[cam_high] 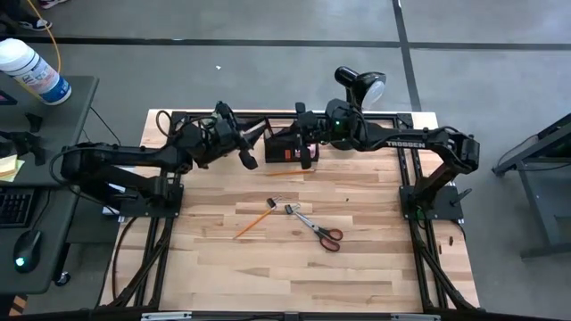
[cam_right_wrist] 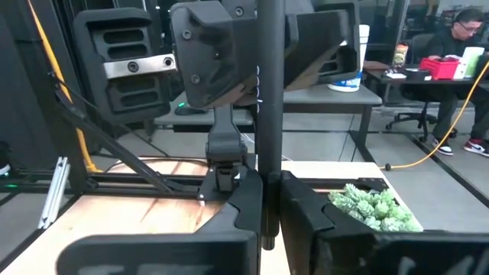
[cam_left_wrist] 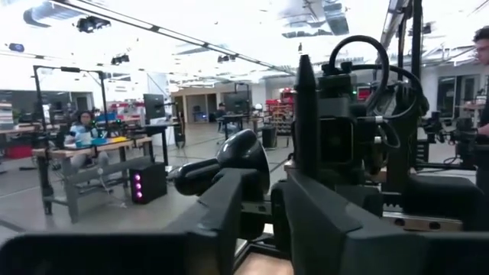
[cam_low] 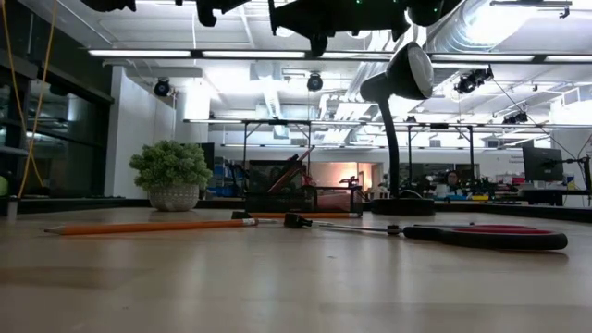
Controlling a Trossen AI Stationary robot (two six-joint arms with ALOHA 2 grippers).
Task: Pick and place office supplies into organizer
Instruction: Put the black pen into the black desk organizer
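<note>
My right gripper (cam_right_wrist: 267, 200) (cam_high: 306, 153) hangs over the black organizer (cam_high: 285, 147) (cam_low: 298, 196) near the far edge, shut on a thin black pen (cam_right_wrist: 267, 107). My left gripper (cam_left_wrist: 271, 221) (cam_high: 245, 157) hovers just left of the organizer, open and facing the right gripper. An orange pencil (cam_high: 252, 221) (cam_low: 153, 226), red-handled scissors (cam_high: 318, 230) (cam_low: 490, 236) and a small dark clip-like piece (cam_high: 292, 209) lie flat at mid-table. A second orange pencil (cam_high: 290, 174) lies just in front of the organizer. The pink pad shows in the organizer. My right gripper pinches the black pen's shaft (cam_right_wrist: 267, 179) between its two fingers (cam_right_wrist: 246, 205), which lie across it. The pen stands upright in the hold, lifted clear, with most of its length on one side of the fingers and a short end (cam_right_wrist: 267, 243) on the other.
A black desk lamp (cam_high: 361, 85) (cam_low: 402, 111) stands at the far edge behind the right arm. A green spiky plant (cam_low: 171, 171) (cam_right_wrist: 370, 208) sits at the far left. The near half of the wooden table (cam_high: 294, 276) is bare boards. People sit at desks in the room beyond.
</note>
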